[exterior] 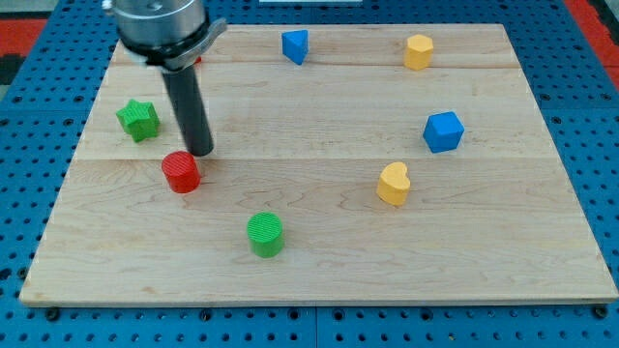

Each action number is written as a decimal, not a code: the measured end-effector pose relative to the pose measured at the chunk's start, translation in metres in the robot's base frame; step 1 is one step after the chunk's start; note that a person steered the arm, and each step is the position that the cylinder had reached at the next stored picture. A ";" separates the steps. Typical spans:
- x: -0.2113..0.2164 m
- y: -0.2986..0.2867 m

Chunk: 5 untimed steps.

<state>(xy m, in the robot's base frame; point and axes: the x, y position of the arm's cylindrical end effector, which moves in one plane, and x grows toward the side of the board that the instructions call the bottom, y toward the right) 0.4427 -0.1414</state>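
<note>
One red cylinder (181, 171) sits just below my tip (200, 153), apparently touching it, and around them you see a green star (138, 119) left, a green cylinder (265, 235) lower right, and blue and yellow blocks well apart on the wooden board (319, 275)

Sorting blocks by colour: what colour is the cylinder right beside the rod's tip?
Red. The red cylinder sits just below-left of my tip, clearest in the camera view.
</note>
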 end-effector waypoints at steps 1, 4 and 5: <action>0.016 -0.001; -0.106 0.152; -0.120 0.161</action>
<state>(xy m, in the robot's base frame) 0.3224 0.0201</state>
